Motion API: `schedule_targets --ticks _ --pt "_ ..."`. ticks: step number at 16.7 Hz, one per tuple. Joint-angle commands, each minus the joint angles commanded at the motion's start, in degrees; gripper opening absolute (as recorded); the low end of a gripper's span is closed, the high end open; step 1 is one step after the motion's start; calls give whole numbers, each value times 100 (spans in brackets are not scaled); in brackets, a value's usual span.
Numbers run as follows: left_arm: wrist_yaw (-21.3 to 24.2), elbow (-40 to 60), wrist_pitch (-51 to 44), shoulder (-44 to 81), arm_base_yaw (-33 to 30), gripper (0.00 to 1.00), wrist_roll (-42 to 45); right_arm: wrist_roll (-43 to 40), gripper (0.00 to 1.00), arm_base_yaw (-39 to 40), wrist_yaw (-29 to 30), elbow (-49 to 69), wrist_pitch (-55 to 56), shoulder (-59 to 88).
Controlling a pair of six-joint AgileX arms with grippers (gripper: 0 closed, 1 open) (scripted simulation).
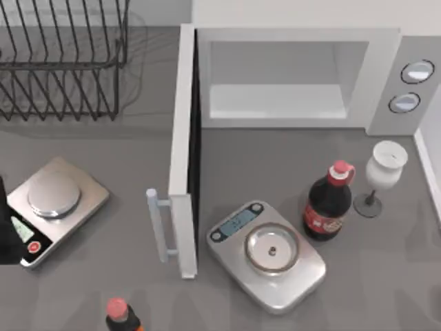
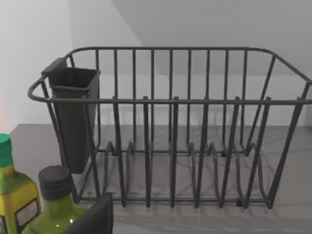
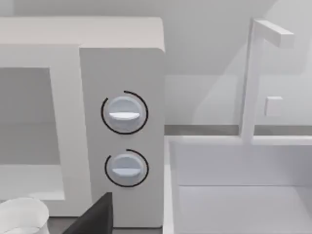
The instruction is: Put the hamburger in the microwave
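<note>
The white microwave (image 1: 382, 76) stands at the back of the table with its pale cavity (image 1: 275, 83) bare. Its door (image 1: 182, 152) is swung fully out toward the front, bar handle (image 1: 157, 224) on the left face. Two round dials (image 1: 417, 72) sit on the right panel; the right wrist view faces them (image 3: 124, 114). The hamburger is out of view. My left arm (image 1: 5, 227) is a dark shape at the table's left edge. A dark part of each gripper shows low in its own wrist view: left gripper (image 2: 95, 217), right gripper (image 3: 95, 214).
A wire dish rack (image 1: 62, 62) stands back left. One kitchen scale (image 1: 55, 207) sits left, another (image 1: 265, 252) in front of the microwave. A cola bottle (image 1: 329, 203) and a white goblet (image 1: 382, 172) stand right of it. A red-capped bottle (image 1: 118, 314) is near the front edge.
</note>
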Motion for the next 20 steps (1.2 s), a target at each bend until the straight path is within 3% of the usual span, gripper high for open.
schedule_targets --ticks 4,7,16,20 --pt "0 0 0 0 0 100 0 -190 100 16 0 165 -185 198" --pt "0 0 0 0 0 100 0 -904 100 68 1 707 -853 941" --pt "0 0 0 0 0 100 0 -5091 100 307 7 3177 -3998 5675" --pt "0 0 0 0 0 100 0 -6503 100 391 8 4050 -5092 7233"
